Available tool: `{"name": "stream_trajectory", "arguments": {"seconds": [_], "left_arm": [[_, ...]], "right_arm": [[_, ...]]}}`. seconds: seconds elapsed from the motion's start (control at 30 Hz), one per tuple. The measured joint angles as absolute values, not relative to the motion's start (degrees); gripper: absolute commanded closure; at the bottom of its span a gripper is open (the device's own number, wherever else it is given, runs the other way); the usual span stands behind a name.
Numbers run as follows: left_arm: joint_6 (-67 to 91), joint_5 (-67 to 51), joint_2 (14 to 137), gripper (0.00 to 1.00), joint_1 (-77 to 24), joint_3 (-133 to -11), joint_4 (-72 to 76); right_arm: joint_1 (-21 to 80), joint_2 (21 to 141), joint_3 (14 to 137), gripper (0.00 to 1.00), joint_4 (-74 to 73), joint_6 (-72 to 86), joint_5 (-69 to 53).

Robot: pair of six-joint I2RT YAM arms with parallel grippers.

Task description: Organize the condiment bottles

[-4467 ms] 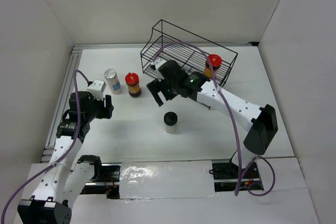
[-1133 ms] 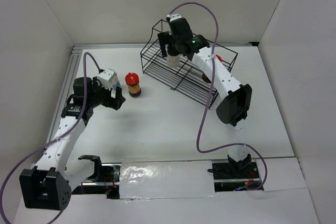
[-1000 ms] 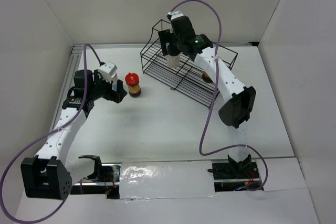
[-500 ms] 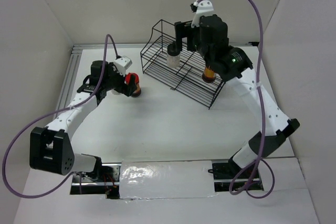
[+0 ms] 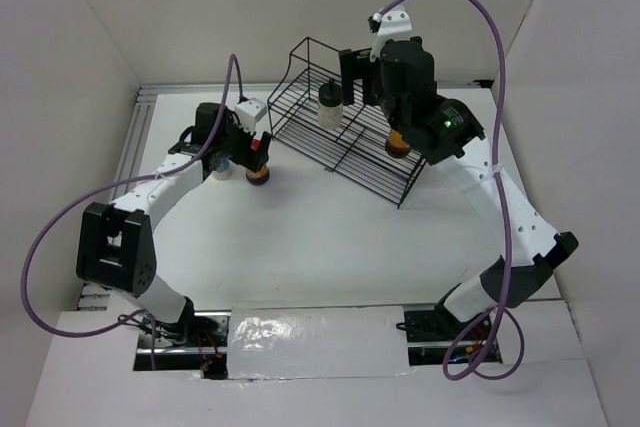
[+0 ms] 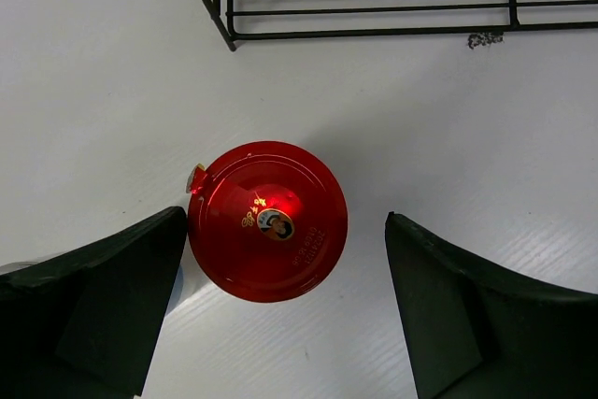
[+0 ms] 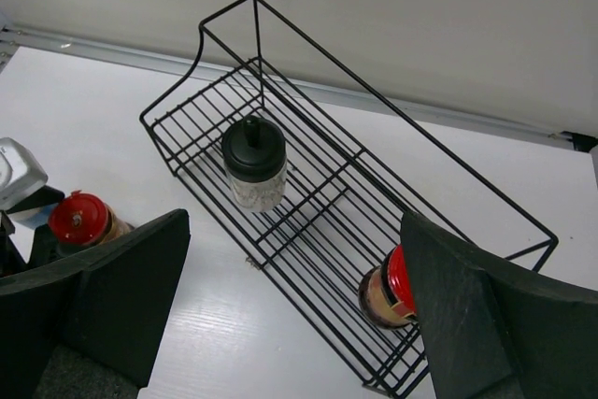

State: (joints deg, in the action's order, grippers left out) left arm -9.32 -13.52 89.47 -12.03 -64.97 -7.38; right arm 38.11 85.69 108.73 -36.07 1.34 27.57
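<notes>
Left gripper [image 6: 285, 231], jaws wide, straddles the round red-capped jar [image 6: 267, 221] standing just in front of the black wire rack [image 5: 345, 152]. Right gripper [image 7: 294, 221] hangs above the rack, jaws wide and empty.

White table [image 5: 330, 247] in a plain enclosure.
A white back wall [image 5: 250, 7] and side walls [image 5: 60, 77] surround it; a metal rail [image 5: 128, 162] edges its left side; lighting is even.

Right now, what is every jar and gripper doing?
Black-capped jar: upright in the rack.
Right red-capped jar: in the rack, at its other end.
Left red-capped jar: upright on the table, not gripped.
White jar: on the table, mostly hidden.
Left gripper: open, straddling the left red-capped jar.
Right gripper: open, empty, above the rack.
</notes>
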Motion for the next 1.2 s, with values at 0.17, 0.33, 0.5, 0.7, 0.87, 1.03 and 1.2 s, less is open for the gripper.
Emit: {"name": "stream_trajectory", "arguments": {"seconds": [0.17, 0.33, 0.5, 0.7, 0.87, 1.03, 1.2], "left_arm": [[-9.96, -12.49, 91.05, 0.01, -12.32, -64.99, -7.4], [-10.22, -10.41, 94.45, 0.05, -12.32, -65.28, -7.46], [-10.09, -10.66, 94.96, 0.24, -12.32, -65.28, -7.42], [-9.89, -12.23, 94.85, 0.82, -12.32, -65.28, -7.64], [-9.91, -14.04, 94.74, 1.0, -12.27, -66.94, -11.57], [-10.39, -17.34, 94.74, 1.0, -13.37, -76.47, -23.7], [-12.14, -20.97, 94.83, 1.0, -16.99, -95.79, -33.91]], "right_arm": [[38.09, 85.67, 108.27, 0.0, -36.16, 1.34, 27.9], [37.98, 85.69, 106.74, 0.0, -36.47, 1.28, 27.88], [37.82, 85.62, 105.78, 0.0, -36.49, 1.19, 27.9], [37.6, 85.27, 103.94, 0.0, -36.56, 1.21, 27.9], [37.26, 83.99, 101.38, 0.0, -36.58, 1.43, 27.88], [34.5, 81.32, 98.7, 0.0, -37.19, 2.24, 27.66], [28.21, 76.47, 95.44, 0.0, -37.45, 4.54, 27.09]]}}
